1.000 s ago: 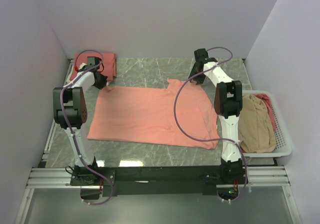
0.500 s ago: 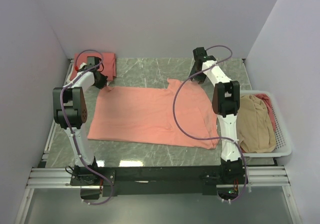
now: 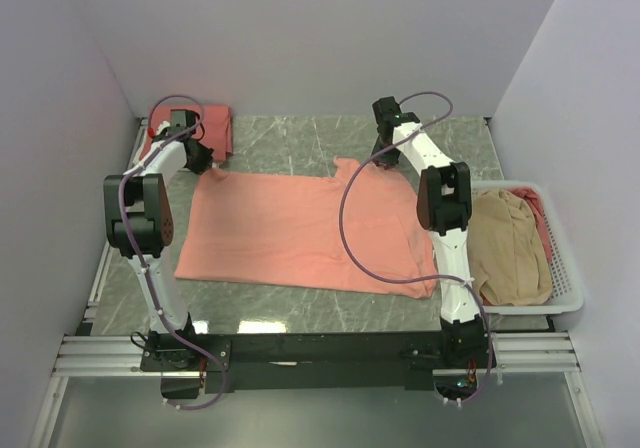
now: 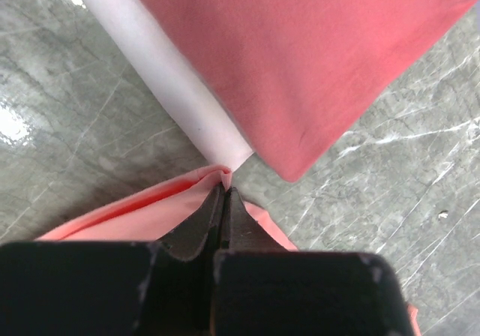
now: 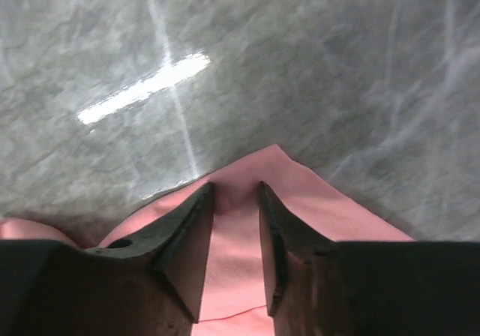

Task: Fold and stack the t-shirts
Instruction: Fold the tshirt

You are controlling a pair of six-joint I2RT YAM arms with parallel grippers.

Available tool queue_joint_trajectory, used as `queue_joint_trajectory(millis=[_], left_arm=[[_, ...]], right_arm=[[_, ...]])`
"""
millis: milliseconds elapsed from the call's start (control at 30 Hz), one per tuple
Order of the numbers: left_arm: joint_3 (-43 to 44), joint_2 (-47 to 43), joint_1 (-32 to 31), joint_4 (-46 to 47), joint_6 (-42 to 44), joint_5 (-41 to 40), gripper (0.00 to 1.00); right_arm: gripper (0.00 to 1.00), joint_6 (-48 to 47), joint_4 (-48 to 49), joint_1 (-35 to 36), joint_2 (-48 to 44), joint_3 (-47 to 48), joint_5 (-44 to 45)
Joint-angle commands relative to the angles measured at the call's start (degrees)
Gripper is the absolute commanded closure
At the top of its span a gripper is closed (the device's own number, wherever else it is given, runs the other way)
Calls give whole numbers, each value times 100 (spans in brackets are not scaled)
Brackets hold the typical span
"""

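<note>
A salmon-pink t-shirt (image 3: 300, 228) lies spread flat on the marble table. My left gripper (image 3: 207, 158) is at its far left corner, shut on a small pinch of the pink cloth (image 4: 223, 175). My right gripper (image 3: 383, 156) rests on the shirt's far right corner (image 5: 279, 172); its jaws stand open, straddling a low ridge of fabric. A second pink t-shirt (image 3: 214, 128), folded, lies at the back left and fills the upper part of the left wrist view (image 4: 300, 51). A tan-beige t-shirt (image 3: 510, 248) is heaped in the basket with a pink one (image 3: 541, 215) under it.
The white lattice basket (image 3: 570, 278) stands at the right edge of the table. A folded white cloth shows under the folded shirt's edge near the left wall. Walls close in the back and both sides.
My right gripper has slid left along the far edge onto the shirt's corner. The left gripper has barely moved and keeps its pinch.
</note>
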Motion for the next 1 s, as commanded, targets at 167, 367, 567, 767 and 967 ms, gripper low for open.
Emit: queue_joint_trajectory(millis=[167, 367, 567, 767, 967], left_arm=[[209, -82, 178, 152, 208, 245, 99], [314, -47, 275, 258, 261, 447, 99], [604, -3, 310, 205, 305, 492, 99], [894, 120, 415, 117, 305, 562, 99], [982, 120, 494, 187, 437, 685, 99]], right_arm=[[91, 264, -5, 92, 13, 127, 97], [100, 326, 389, -66, -584, -267, 282], [100, 265, 540, -304, -1146, -356, 273], [100, 203, 848, -514, -1542, -681, 1], [100, 133, 918, -541, -1893, -1040, -201]])
